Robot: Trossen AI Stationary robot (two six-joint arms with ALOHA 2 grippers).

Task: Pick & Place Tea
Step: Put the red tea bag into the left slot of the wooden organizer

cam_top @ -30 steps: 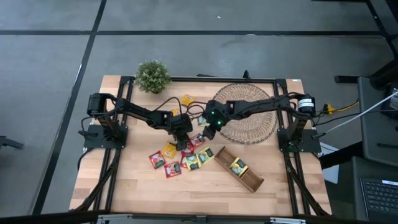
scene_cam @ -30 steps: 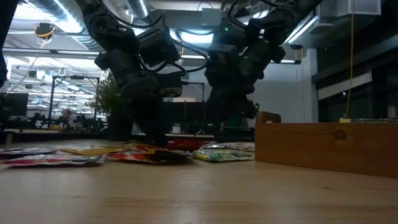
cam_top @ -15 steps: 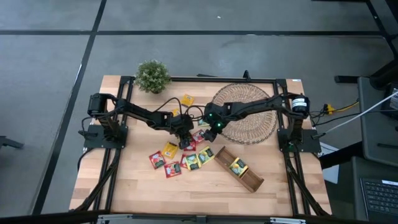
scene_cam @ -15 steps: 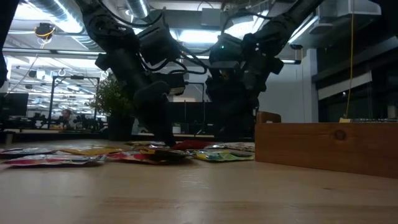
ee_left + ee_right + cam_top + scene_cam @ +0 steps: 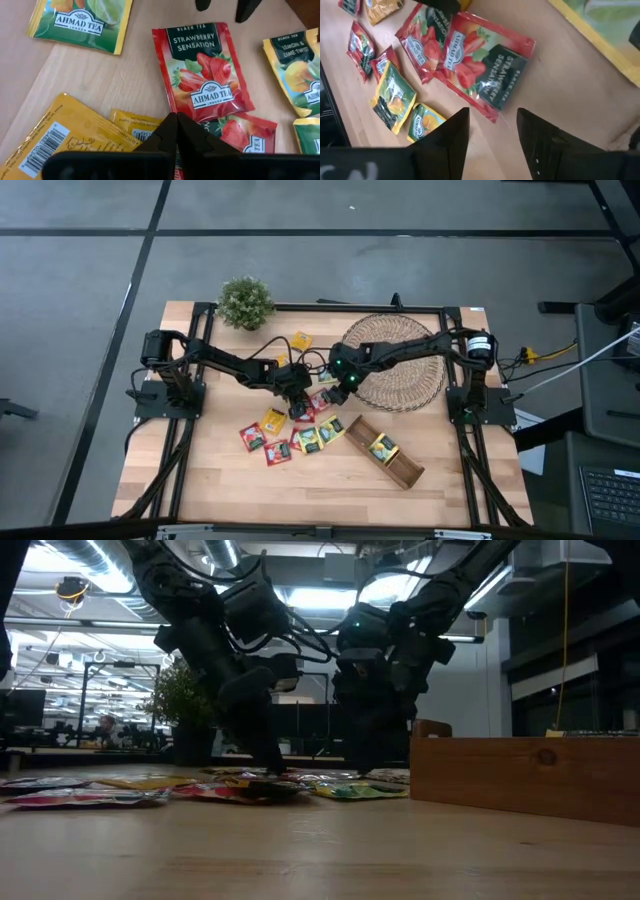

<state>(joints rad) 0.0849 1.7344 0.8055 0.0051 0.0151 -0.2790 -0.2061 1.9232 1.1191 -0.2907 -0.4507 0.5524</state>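
Several small tea sachets in red, yellow and green wrappers lie flat on the wooden table (image 5: 200, 480), left of a long wooden tray (image 5: 398, 464). My left gripper (image 5: 298, 411) is shut, its tips (image 5: 175, 118) down at the pile where a yellow sachet (image 5: 131, 128) meets a red one (image 5: 239, 133). My right gripper (image 5: 492, 120) is open and low over the table. Its fingers stand either side of the near corner of a red strawberry sachet (image 5: 480, 65), also seen in the left wrist view (image 5: 205, 75). My left gripper comes down slanting onto the pile, and its shut fingertips (image 5: 270, 772) reach the level of the sachets. Nothing shows between the fingers. Whether the tips press on the yellow sachet's edge (image 5: 150, 122) or stand just above it, I cannot tell.
A round woven mat (image 5: 400, 365) lies at the far right under the right arm. A small potted plant (image 5: 245, 302) stands at the far left corner. One sachet (image 5: 382, 446) lies in the tray, and a lone yellow one (image 5: 300, 340) lies near the far edge.
My right gripper has come down toward the table at the red strawberry sachet and stayed open. My left gripper has kept its place and stayed shut, while its fingers have turned a little. A red sachet by the grippers has shifted and now lies flatter.
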